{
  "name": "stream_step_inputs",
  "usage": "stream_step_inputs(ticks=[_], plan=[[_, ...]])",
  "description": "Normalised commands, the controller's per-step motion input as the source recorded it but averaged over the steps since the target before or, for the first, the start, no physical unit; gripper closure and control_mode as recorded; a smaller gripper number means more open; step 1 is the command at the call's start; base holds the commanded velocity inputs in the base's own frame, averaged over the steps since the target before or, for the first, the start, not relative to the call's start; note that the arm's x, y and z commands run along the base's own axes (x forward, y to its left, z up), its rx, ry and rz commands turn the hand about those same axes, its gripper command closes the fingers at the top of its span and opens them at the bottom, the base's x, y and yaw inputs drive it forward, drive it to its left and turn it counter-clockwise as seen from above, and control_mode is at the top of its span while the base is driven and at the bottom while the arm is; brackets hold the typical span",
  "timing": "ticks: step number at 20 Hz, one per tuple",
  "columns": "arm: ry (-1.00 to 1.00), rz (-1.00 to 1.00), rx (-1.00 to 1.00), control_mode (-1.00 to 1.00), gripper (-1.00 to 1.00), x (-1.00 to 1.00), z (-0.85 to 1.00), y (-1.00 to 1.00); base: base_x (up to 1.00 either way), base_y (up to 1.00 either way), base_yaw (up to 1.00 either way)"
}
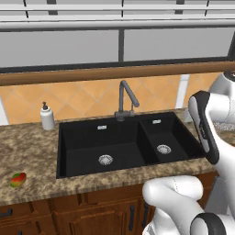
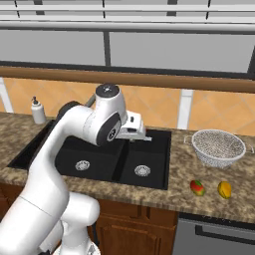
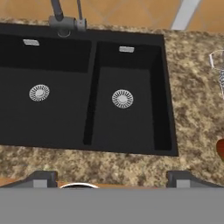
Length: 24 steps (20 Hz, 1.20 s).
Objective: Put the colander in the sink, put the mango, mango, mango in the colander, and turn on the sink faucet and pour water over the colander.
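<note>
The black double-basin sink [image 1: 87, 134] [image 2: 158, 149] [image 3: 91, 94] is empty, and no water runs from the dark faucet [image 1: 125, 98] [image 3: 64, 19] behind it. The silvery perforated colander [image 2: 218, 146] [image 3: 217, 61] stands on the counter right of the sink. Two mangos [image 2: 197, 187] [image 2: 224, 190] lie in front of it, the nearer one at the hand view's right edge [image 3: 221, 149]. A third mango [image 1: 18, 180] lies on the counter far left of the sink. My gripper [image 3: 112, 178] hangs open and empty above the sink's front rim, near the smaller basin; the hand [image 2: 133, 130] shows over the sink.
A white soap dispenser [image 1: 47, 116] [image 2: 38, 111] stands at the sink's back left corner. A tiled backsplash and a wooden rail run behind the granite counter [image 1: 27, 147]. Cabinet fronts [image 1: 92, 215] lie below the counter's front edge.
</note>
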Motion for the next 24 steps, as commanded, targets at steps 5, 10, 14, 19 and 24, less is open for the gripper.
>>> stream_step_inputs(ticks=[5,10,14,19,24], plan=[[0.11,0.0,-0.07,-1.0,-1.0,0.02,-0.13,-0.78,0.0,0.0,0.0],[0.23,0.0,-0.08,-1.0,-1.0,0.08,-0.23,-0.84,0.0,0.0,0.0],[0.11,0.0,-0.05,-1.0,-1.0,0.24,-0.26,-0.78,0.0,0.0,0.0],[0.05,0.0,-0.03,-1.0,-1.0,0.51,-0.25,-0.61,0.0,0.0,0.0],[0.0,0.0,0.0,-1.0,-1.0,0.7,-0.23,-0.37,0.0,0.0,0.0]])
